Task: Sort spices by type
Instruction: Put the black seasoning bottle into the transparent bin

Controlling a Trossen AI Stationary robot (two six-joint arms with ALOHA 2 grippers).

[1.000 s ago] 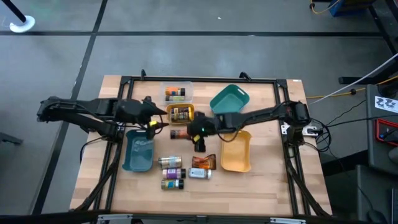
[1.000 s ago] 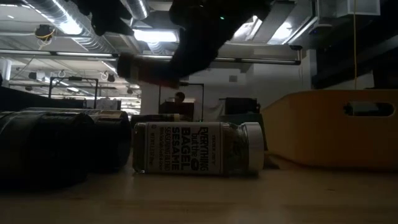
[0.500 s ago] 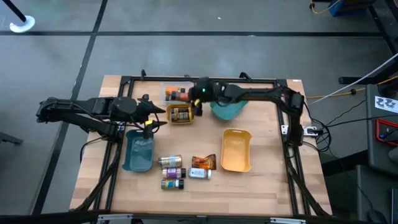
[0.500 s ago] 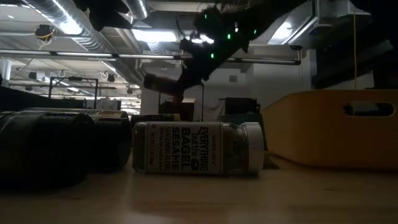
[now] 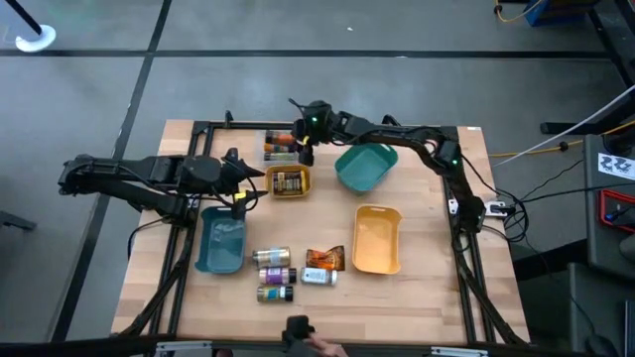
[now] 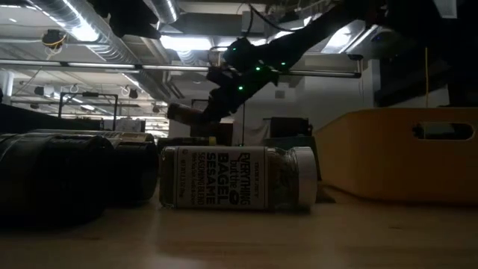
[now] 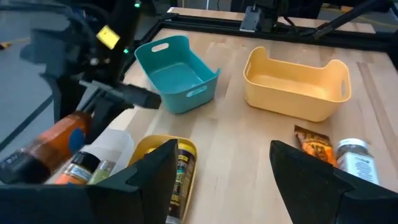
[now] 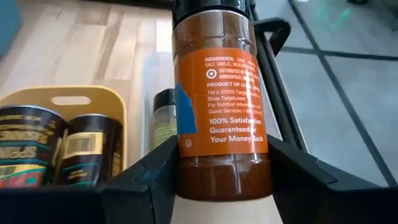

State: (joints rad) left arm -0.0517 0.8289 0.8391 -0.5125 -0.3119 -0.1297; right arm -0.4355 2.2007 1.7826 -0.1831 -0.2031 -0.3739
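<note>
Right gripper (image 8: 214, 186) grips orange-labelled jar (image 8: 219, 93) — "100% Satisfaction Guaranteed".

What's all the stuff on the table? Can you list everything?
Held jar: one, orange label, above the clear tray.
Loose jars: four, dark and white caps, front of table.
Packet: one, orange-brown, beside the loose jars.
Clear tray: one, back of table, a few jars inside.
Small yellow tray: one, holding two dark jars.
Teal bin: one, back right.
Yellow bin: one, right.
Blue tray: one, left.
Right gripper: shut on the held jar.
Left gripper: open, beside the small yellow tray.
</note>
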